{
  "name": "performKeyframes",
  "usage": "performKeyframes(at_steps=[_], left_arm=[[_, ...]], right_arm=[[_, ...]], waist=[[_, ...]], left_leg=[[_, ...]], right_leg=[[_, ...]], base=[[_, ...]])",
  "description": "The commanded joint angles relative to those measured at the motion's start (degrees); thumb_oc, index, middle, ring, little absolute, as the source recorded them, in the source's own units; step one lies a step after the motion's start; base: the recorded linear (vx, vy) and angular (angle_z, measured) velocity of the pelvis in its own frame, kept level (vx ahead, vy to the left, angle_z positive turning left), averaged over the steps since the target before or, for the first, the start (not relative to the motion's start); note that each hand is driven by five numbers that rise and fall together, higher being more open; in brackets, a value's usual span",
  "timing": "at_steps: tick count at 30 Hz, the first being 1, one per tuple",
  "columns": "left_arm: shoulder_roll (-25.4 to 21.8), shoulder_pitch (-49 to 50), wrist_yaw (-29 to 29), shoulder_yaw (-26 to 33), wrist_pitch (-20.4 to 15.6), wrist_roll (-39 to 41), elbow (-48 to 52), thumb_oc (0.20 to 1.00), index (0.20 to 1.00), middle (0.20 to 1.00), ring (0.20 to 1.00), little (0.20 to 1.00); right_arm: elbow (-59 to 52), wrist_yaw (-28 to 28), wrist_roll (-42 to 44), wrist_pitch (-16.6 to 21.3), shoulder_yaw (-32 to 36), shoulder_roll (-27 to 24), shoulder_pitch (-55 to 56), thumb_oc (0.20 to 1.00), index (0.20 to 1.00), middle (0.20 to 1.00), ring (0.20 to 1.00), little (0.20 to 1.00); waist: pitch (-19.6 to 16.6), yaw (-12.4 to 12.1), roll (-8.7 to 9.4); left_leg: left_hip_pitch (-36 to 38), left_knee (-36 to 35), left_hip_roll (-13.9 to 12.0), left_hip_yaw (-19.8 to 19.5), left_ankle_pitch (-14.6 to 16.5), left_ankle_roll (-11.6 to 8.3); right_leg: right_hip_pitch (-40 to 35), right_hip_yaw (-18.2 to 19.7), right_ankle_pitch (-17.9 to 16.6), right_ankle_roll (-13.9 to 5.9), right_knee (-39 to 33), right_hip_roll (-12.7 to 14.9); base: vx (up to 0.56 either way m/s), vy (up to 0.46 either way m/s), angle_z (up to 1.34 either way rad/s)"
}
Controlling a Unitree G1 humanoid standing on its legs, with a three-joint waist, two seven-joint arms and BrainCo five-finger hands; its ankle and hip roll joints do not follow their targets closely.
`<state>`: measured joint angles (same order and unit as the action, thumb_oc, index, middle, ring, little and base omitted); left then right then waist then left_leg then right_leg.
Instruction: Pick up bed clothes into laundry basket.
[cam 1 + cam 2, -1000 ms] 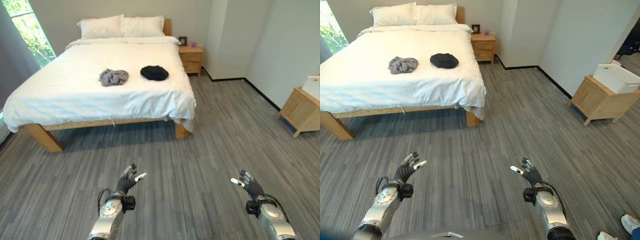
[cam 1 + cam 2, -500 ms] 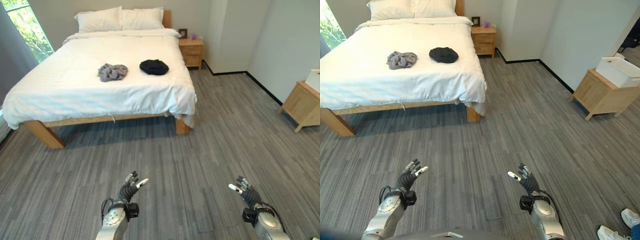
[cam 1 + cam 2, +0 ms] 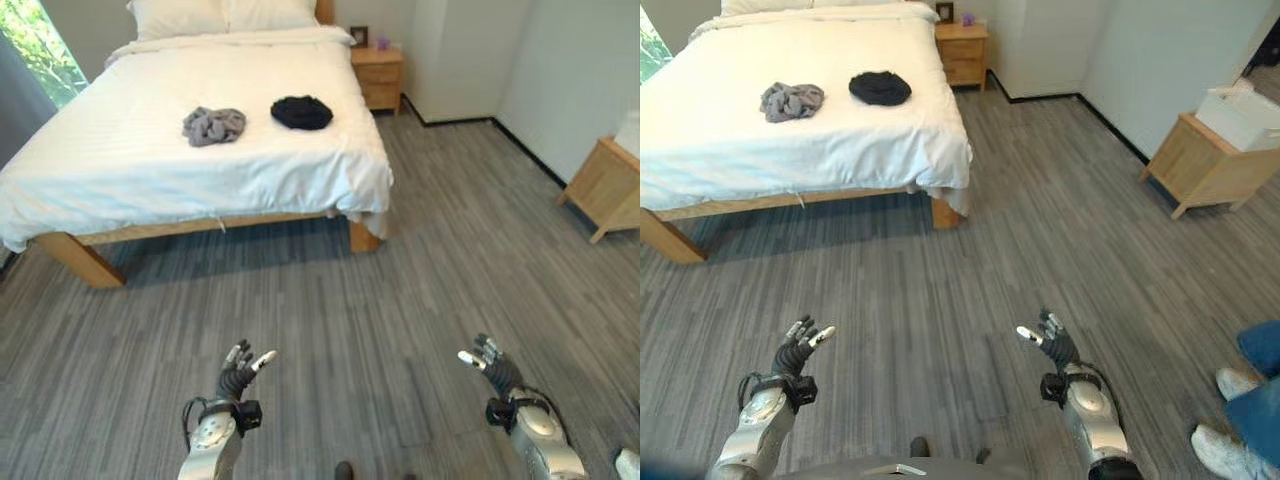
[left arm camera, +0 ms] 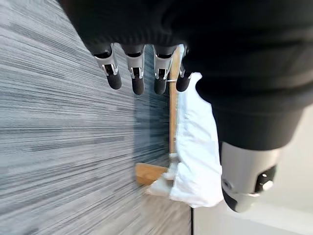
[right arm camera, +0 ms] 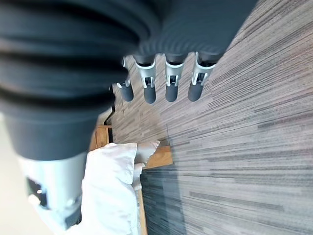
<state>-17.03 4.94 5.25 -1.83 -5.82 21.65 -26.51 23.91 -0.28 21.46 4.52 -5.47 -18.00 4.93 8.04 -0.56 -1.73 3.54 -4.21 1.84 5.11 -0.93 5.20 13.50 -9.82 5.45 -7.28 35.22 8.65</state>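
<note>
**Both hands empty over the floor, clothes on the bed**

Grey striped floor [image 3: 420, 300] takes most of the scene. Bed [image 3: 130, 160] with white cover and wooden frame sits at upper left of the head views, well ahead of the robot. Two white pillows [image 3: 225, 14] at its head end. Grey clothes [image 3: 213, 125] lie crumpled on the cover, towards the foot end; black clothes [image 3: 301, 112] lie just beside them on the robot's right, the two apart, not touching. Wooden nightstand [image 3: 963, 44] stands against the far wall beside the head of the bed, small items on top, too small to tell. On the right, a low wooden table [image 3: 1202, 165] against the wall carries a white laundry basket [image 3: 1243, 112]; contents can't be made out. Basket is well apart from the bed and the clothes.

A person's blue trouser leg [image 3: 1258, 385] and white shoes show at the lower right edge, near the right arm.

Left hand [image 3: 236, 377] is raised over bare floor at lower left, fingers [image 4: 136, 73] straight and relaxed, holding nothing. Right hand [image 3: 1054, 347] is raised over the floor at lower right, fingers [image 5: 149, 83] straight too, nothing in it. Both hands are well short of the bed.
</note>
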Motion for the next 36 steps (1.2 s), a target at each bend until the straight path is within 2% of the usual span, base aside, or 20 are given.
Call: performKeyframes(at_steps=[1,4,6,10,11,12,14,15,16,17,18,20,22,25,27,29,32,33,34,36], left_arm=[[-3.6,-1.7,-0.1,1.2,-2.6,-1.6,5.5,1.000,1.000,1.000,1.000,1.000],[-3.4,-1.5,-0.9,0.8,-2.8,-2.1,6.5,1.000,1.000,1.000,1.000,1.000],[-2.8,-2.9,-1.4,0.2,-2.9,-2.7,7.5,1.000,1.000,1.000,1.000,1.000],[-1.8,-2.8,-2.0,-0.8,-2.7,-2.6,9.1,1.000,1.000,1.000,1.000,1.000],[-1.2,-2.7,-2.3,-1.6,-2.6,-2.2,8.9,1.000,1.000,1.000,1.000,1.000],[-0.5,-2.6,-2.1,-2.0,-2.6,-1.5,8.8,1.000,1.000,1.000,1.000,1.000],[-0.1,-4.0,-1.0,-2.4,-2.6,0.8,8.8,1.000,1.000,1.000,1.000,1.000],[-0.1,-4.0,-1.0,-2.4,-2.6,0.8,8.8,1.000,1.000,1.000,1.000,1.000],[-0.2,-4.6,-1.2,-2.7,-2.6,1.6,9.4,1.000,1.000,1.000,1.000,1.000],[-0.9,-5.2,-1.3,-2.9,-2.4,1.5,10.4,1.000,1.000,1.000,1.000,1.000],[-0.9,-5.8,-0.9,-2.8,-2.5,2.1,10.5,1.000,1.000,1.000,1.000,1.000],[-0.7,-6.3,-0.8,-2.8,-2.6,3.2,10.4,1.000,1.000,1.000,1.000,1.000],[-0.8,-5.7,-0.4,-2.6,-2.9,3.4,11.5,1.000,1.000,1.000,1.000,1.000],[-0.9,-4.2,-0.2,-1.6,-2.8,2.8,12.8,1.000,1.000,1.000,1.000,1.000],[-1.2,-3.3,-0.4,-0.8,-2.4,1.9,13.5,1.000,1.000,1.000,1.000,1.000],[-1.7,-3.1,0.0,0.4,-2.0,0.0,14.3,1.000,1.000,1.000,1.000,1.000],[-1.7,-2.1,0.1,2.2,-2.3,-0.5,16.0,1.000,1.000,1.000,1.000,1.000],[-1.8,-2.0,0.1,2.2,-2.3,-0.5,16.0,1.000,1.000,1.000,1.000,1.000],[-1.8,-2.1,0.6,2.6,-1.6,-1.8,16.5,1.000,1.000,1.000,1.000,1.000],[-2.2,-3.2,2.4,2.4,-0.8,-2.0,17.7,1.000,1.000,1.000,1.000,1.000]], right_arm=[[-3.7,0.3,3.2,3.5,0.7,1.4,-1.4,1.000,1.000,1.000,1.000,1.000],[-3.2,1.1,4.6,3.7,1.7,1.2,0.8,1.000,1.000,1.000,1.000,1.000],[-4.3,1.6,4.7,3.5,1.9,1.1,2.7,1.000,1.000,1.000,1.000,1.000],[-5.0,2.3,4.5,3.3,2.5,0.6,3.8,1.000,1.000,1.000,1.000,1.000],[-4.6,2.4,4.9,3.3,2.8,-0.1,3.7,1.000,1.000,1.000,1.000,1.000],[-3.5,1.9,5.7,3.5,2.5,-0.4,3.3,1.000,1.000,1.000,1.000,1.000],[-3.6,0.9,8.6,3.8,1.9,-1.2,1.2,1.000,1.000,1.000,1.000,1.000],[-3.6,0.9,8.6,3.8,1.9,-1.2,1.2,1.000,1.000,1.000,1.000,1.000],[-4.4,1.3,10.5,4.2,1.7,-1.2,0.6,1.000,1.000,1.000,1.000,1.000],[-4.8,1.0,8.6,3.6,0.7,-2.8,-0.1,1.000,1.000,1.000,1.000,1.000],[-4.9,0.3,7.7,3.4,0.6,-3.4,-0.3,1.000,1.000,1.000,1.000,1.000],[-5.0,-0.1,8.0,3.3,0.9,-3.6,-0.8,1.000,1.000,1.000,1.000,1.000],[-6.4,0.3,11.6,4.1,1.9,-3.3,-1.1,1.000,1.000,1.000,1.000,1.000],[-7.2,0.9,10.6,4.3,1.9,-3.0,-0.9,1.000,1.000,1.000,1.000,1.000],[-7.6,1.4,9.9,4.0,1.4,-3.2,-2.0,1.000,1.000,1.000,1.000,1.000],[-8.6,1.9,9.3,3.6,0.8,-3.2,-3.7,1.000,1.000,1.000,1.000,1.000],[-9.8,3.7,7.6,2.7,-1.1,-2.3,-4.6,1.000,1.000,1.000,1.000,1.000],[-9.8,3.7,7.6,2.8,-1.1,-2.3,-4.6,1.000,1.000,1.000,1.000,1.000],[-10.1,3.9,6.0,2.3,-1.9,-1.3,-4.8,1.000,1.000,1.000,1.000,1.000],[-10.4,3.5,7.8,1.8,-2.9,-0.1,-5.8,1.000,1.000,1.000,1.000,1.000]], waist=[[1.9,0.8,1.86],[1.7,3.6,1.84],[0.8,6.4,2.51],[-1.2,7.2,2.15],[-2.1,7.3,1.26],[-2.7,7.5,0.61],[-1.7,6.7,2.23],[-1.7,6.8,2.26],[-0.5,5.6,3.69],[1.9,2.6,5.61],[2.8,1.4,6.04],[3.2,0.2,6.36],[2.7,-2.2,5.40],[1.2,-4.7,4.16],[0.0,-5.8,3.80],[-1.1,-6.6,3.72],[-4.1,-8.1,4.89],[-4.1,-8.1,5.00],[-5.0,-9.3,6.64],[-3.3,-8.3,5.77]], left_leg=[[5.2,3.1,0.3,-2.1,6.9,-1.46],[11.9,0.8,-0.9,-5.3,8.4,-3.57],[16.9,-0.8,-2.1,-8.4,8.6,-5.80],[17.6,4.1,-4.1,-10.4,6.6,-8.10],[17.0,8.1,-5.3,-10.1,3.1,-9.64],[15.5,15.3,-5.6,-10.5,-3.1,-11.95],[5.0,34.7,-5.3,-7.6,-12.5,-14.65],[4.9,34.7,-5.3,-7.7,-12.5,-14.65],[0.6,43.2,-6.0,-5.6,-14.2,-13.90],[-7.2,52.1,-7.0,-1.0,-10.9,-11.64],[-11.1,53.3,-8.4,0.7,-9.8,-11.02],[-14.9,51.3,-8.9,2.0,-8.5,-10.60],[-19.1,37.1,-9.1,2.3,-8.9,-10.81],[-19.2,16.5,-5.1,0.8,-10.4,-10.31],[-18.3,7.4,-3.8,1.3,-12.0,-10.73],[-18.4,6.3,-4.0,3.9,-13.3,-10.83],[-15.9,7.5,-2.4,5.0,-9.5,-7.51],[-15.9,7.6,-2.3,5.1,-9.4,-7.45],[-13.5,8.2,0.2,6.6,-6.2,-4.18],[-8.6,6.5,1.2,5.5,-4.6,-2.07]], right_leg=[[2.4,0.2,-15.6,-3.10,-8.8,5.0],[4.5,-1.7,-15.5,-3.51,-22.3,1.6],[7.1,-3.8,-18.4,-4.81,-35.7,-2.9],[3.8,-5.4,-18.8,-2.77,-35.1,-3.1],[2.6,-5.1,-16.9,-1.44,-33.9,-4.3],[1.5,-4.6,-15.6,-0.04,-32.1,-5.0],[-2.8,-4.5,-12.8,2.75,-31.7,-4.0],[-2.7,-4.6,-12.8,2.74,-31.7,-4.0],[-5.5,-4.1,-11.5,4.58,-32.1,-4.3],[-10.7,-3.0,-8.8,6.05,-33.9,-5.2],[-13.1,-2.3,-8.0,6.35,-34.7,-5.5],[-14.9,-1.8,-7.2,6.32,-35.3,-5.5],[-19.6,-0.5,-4.8,5.74,-36.8,-6.2],[-24.2,0.7,-2.4,4.58,-38.3,-7.3],[-27.6,1.4,-1.4,3.84,-39.4,-7.8],[-29.9,1.7,-0.6,3.32,-39.4,-7.8],[-31.2,1.5,0.7,1.47,-37.1,-5.0],[-31.2,1.5,0.8,1.40,-37.0,-4.9],[-26.9,0.7,-8.8,-2.87,-21.3,0.6],[-20.8,0.8,-18.0,-3.48,-5.1,2.6]], base=[[0.42,-0.027,0.18],[0.53,-0.095,0.16],[0.72,-0.212,0.37],[0.54,-0.200,0.82],[0.53,-0.175,0.40],[0.49,-0.162,0.28],[0.36,-0.182,0.33],[0.30,-0.270,-0.07],[0.44,-0.401,-0.50],[0.58,-0.487,-0.55],[0.55,-0.365,-0.37],[0.37,-0.098,-0.54],[0.65,0.012,-0.39],[0.58,0.077,-0.13],[0.60,0.075,-0.01],[0.52,0.059,-0.04],[0.49,0.101,-0.22],[0.43,0.177,-0.29],[0.43,0.236,-0.22],[0.45,0.285,-0.04]])
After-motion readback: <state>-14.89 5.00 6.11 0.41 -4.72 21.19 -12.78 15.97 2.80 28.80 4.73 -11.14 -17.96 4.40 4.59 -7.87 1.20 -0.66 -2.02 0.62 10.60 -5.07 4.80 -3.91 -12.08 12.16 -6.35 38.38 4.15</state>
